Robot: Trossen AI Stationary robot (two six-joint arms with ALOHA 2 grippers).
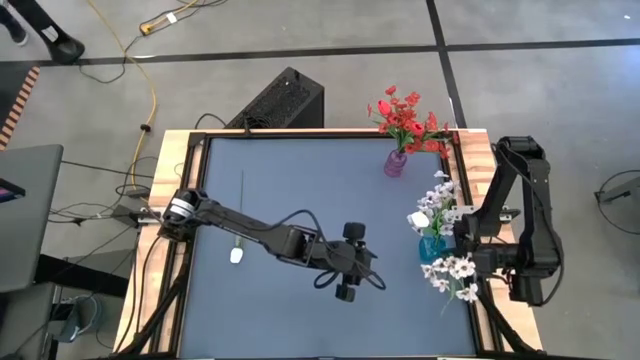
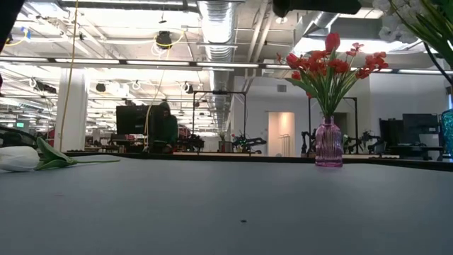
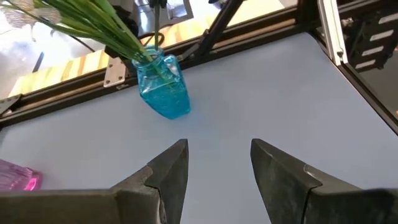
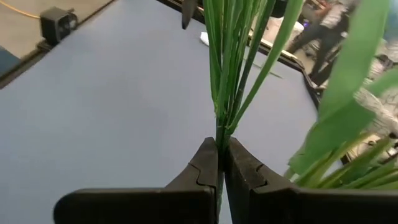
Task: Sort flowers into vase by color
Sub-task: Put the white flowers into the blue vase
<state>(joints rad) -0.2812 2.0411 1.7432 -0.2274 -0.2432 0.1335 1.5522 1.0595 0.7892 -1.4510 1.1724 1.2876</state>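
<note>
Holding a bunch of thin green stems (image 4: 227,74), your right gripper (image 4: 222,163) has its fingers pinched almost together around them. In the high view that gripper (image 1: 478,262) sits at the table's right edge, and the white flowers (image 1: 452,273) it holds spread out just beside it toward the table's middle.

Just ahead of the right gripper stands a blue vase (image 1: 433,246) already filled with white flowers (image 1: 436,203). Farther along the same edge, well apart from it, a pink vase (image 1: 396,163) holds the red flowers (image 1: 405,117). The low view shows the pink vase (image 2: 328,144) upright with the red flowers (image 2: 333,65) fanned above it.

Your left gripper (image 1: 347,262) hovers over the middle of the table (image 1: 300,190). Its fingers are spread well apart and grip nothing, as the left wrist view (image 3: 217,171) shows. The blue vase (image 3: 163,87) lies ahead of it, near but not touching.

One white tulip (image 1: 238,250) lies flat on the table behind the left gripper, beside that arm's forearm, with its stem (image 1: 241,195) running away toward the far edge. In the low view its bloom (image 2: 18,159) rests on the surface.
</note>
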